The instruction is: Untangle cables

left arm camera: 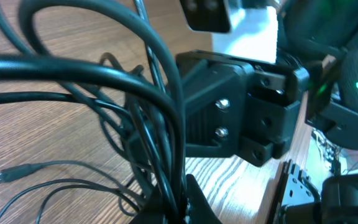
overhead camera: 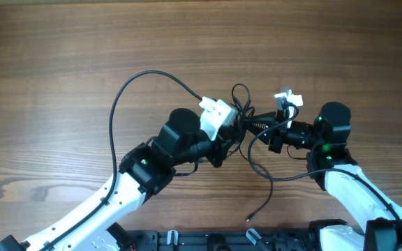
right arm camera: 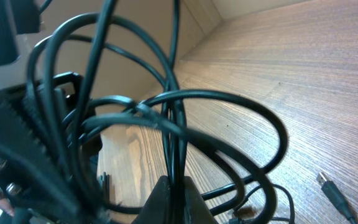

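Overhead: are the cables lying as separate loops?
No, the cables are bunched in one tangle between the left tool and the right tool.

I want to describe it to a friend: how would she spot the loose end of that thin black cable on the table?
On the wooden table, find the cables bunched where the left gripper and right gripper meet. One thin strand trails from there back toward the robot and stops at a small plug tip. It lies free on bare wood.
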